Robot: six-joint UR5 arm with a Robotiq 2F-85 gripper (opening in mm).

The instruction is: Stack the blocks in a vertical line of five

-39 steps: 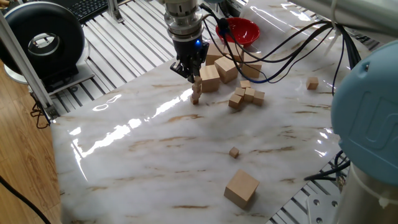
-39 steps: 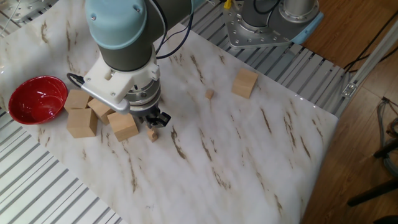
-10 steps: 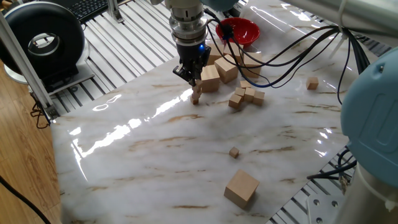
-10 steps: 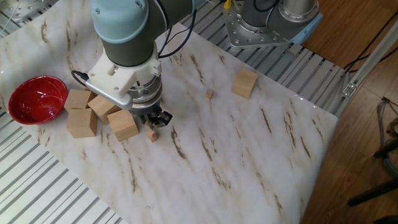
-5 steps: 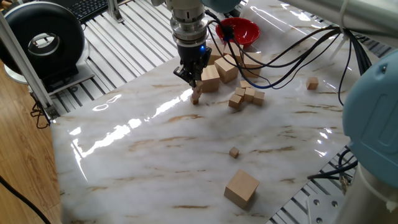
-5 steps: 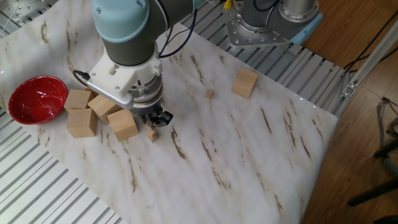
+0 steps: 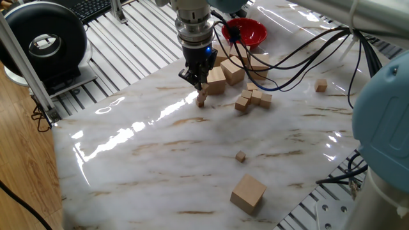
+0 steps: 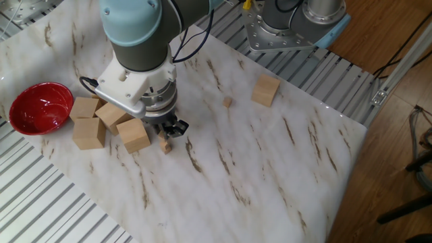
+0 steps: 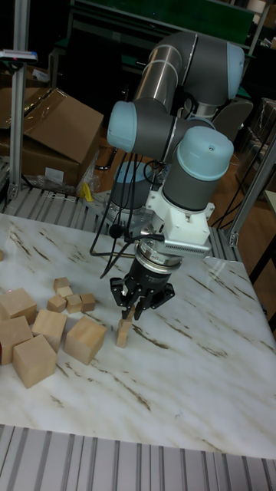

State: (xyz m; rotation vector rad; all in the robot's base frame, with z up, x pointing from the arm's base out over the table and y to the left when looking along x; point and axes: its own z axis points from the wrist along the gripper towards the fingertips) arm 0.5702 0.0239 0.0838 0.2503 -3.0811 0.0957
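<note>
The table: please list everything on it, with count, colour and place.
stack: one, light wood, short, under the claw; number of blocks unclear
loose block: one, tiny, light wood, alone mid-table
medium cubes: about four clustered, one more apart, light wood, beside the large cubes
large cubes: at least four by the bowl, one alone near the table edge, light wood
bowl: one, red, at a table edge
table: one, white marble pattern
claw: one, black, just above the stack; open or shut unclear

Glossy marble-look table (image 7: 160, 147), plain-wood blocks (image 7: 252, 99)
</note>
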